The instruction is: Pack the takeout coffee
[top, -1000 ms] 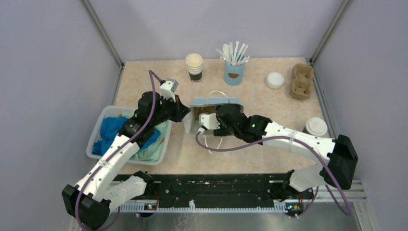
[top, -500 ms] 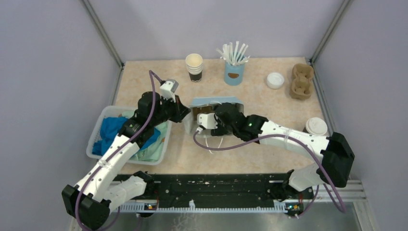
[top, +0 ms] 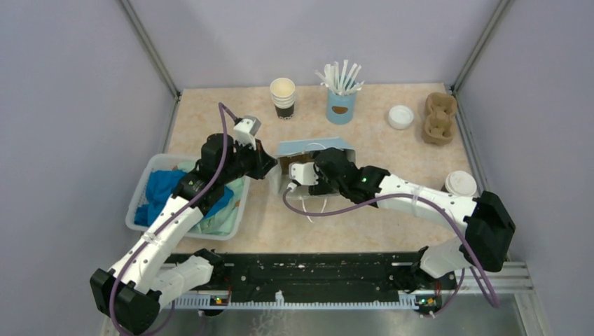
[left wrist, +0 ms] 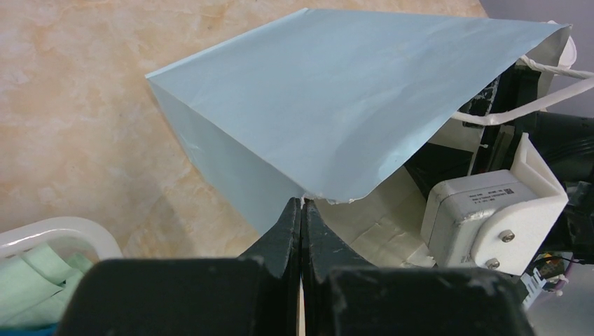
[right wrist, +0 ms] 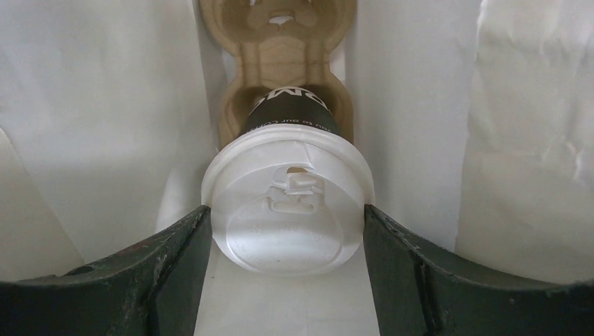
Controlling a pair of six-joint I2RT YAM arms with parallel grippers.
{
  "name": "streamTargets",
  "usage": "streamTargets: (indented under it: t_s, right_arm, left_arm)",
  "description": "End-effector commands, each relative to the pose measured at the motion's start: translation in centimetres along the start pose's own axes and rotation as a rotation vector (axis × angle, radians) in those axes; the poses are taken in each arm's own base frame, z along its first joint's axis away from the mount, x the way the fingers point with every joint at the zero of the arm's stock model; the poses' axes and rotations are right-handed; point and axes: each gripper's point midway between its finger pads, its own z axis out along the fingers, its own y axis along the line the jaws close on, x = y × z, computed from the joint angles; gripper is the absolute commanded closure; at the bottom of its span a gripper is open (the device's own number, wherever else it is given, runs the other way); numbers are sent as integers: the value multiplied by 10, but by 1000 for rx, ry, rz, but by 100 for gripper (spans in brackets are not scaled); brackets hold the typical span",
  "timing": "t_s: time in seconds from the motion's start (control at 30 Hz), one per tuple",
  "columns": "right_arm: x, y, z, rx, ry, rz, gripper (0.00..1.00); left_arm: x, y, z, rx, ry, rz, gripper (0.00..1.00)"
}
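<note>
Left hand [left wrist: 301, 210] pinched tight on the lip of the blue paper bag [left wrist: 315, 98], which stands upright on the counter [left wrist: 84, 105]. Right hand [right wrist: 284, 218] is inside the bag, spread wide and gripping the coffee cup [right wrist: 287, 238] by its lid. Cup base sits at the near pocket of the cardboard carrier [right wrist: 280, 42].

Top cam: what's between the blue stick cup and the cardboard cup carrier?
One loose white plastic lid, flat, apart from both the light blue cup and the cup carrier; seen in the top external view.
</note>
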Motion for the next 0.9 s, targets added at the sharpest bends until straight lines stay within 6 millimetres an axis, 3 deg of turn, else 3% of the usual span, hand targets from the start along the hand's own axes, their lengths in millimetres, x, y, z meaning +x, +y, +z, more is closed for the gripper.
streamTargets:
  t_s: [0.0, 0.27, 0.47, 0.87]
  right_arm:
    - [-3, -24, -2, 63, -1, 37, 55]
    - [-3, -30, -12, 75, -14, 49, 55]
    - [-5, -31, 11, 119, -44, 58, 56]
    - [-15, -30, 37, 125, -131, 84, 56]
  left_arm:
    - [-7, -5, -5, 16, -16, 36, 100]
    - [-6, -2, -3, 5, -10, 38, 100]
    - [-5, -2, -1, 8, 1, 30, 100]
    - [-10, -4, -3, -2, 9, -4, 100]
